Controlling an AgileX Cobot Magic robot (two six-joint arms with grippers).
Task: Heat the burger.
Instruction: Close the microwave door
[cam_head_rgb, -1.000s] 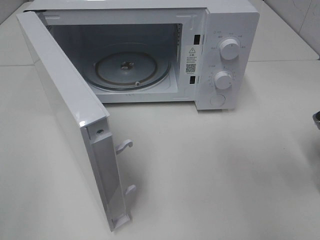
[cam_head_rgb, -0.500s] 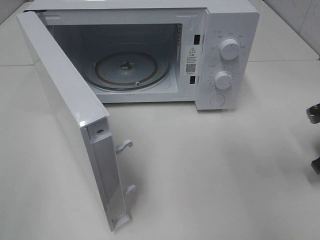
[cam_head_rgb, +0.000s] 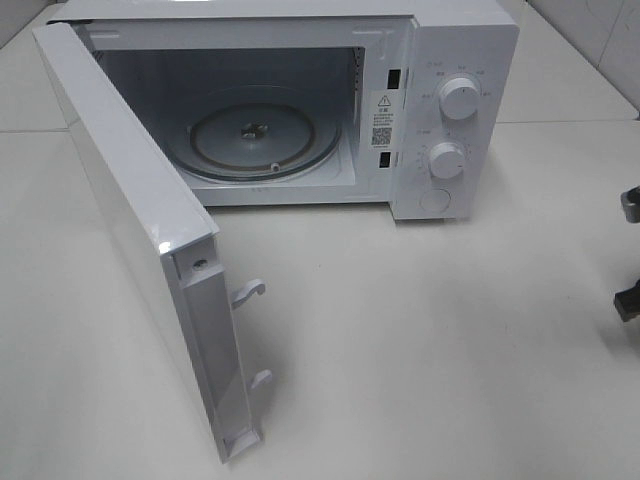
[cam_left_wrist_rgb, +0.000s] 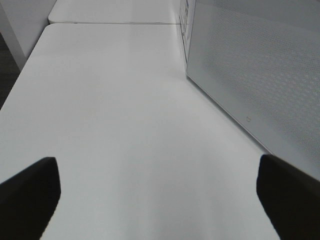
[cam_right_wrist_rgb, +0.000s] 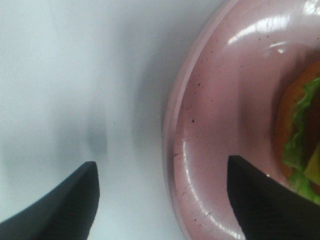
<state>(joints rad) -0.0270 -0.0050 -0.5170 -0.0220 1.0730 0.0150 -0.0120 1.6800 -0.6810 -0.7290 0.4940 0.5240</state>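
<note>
The burger (cam_right_wrist_rgb: 287, 115) shows only in the right wrist view, as an orange bun edge with green lettuce on a pink plate (cam_right_wrist_rgb: 225, 100). My right gripper (cam_right_wrist_rgb: 162, 200) is open, one finger over the white table and the other over the plate, so the plate's rim lies between them untouched. In the exterior view only its two fingertips (cam_head_rgb: 630, 205) show at the right edge, and the burger and plate are out of view. My left gripper (cam_left_wrist_rgb: 160, 200) is open with nothing between its fingers, hovering over bare table beside the microwave door (cam_left_wrist_rgb: 260, 70).
A white microwave (cam_head_rgb: 450, 60) stands at the back with its door (cam_head_rgb: 130, 220) swung wide open toward the front left. Its glass turntable (cam_head_rgb: 255, 135) has nothing on it. Two knobs (cam_head_rgb: 458, 97) sit on the right panel.
The right gripper's fingers have come further into view at the right edge of the exterior view. The microwave and door have not moved.
</note>
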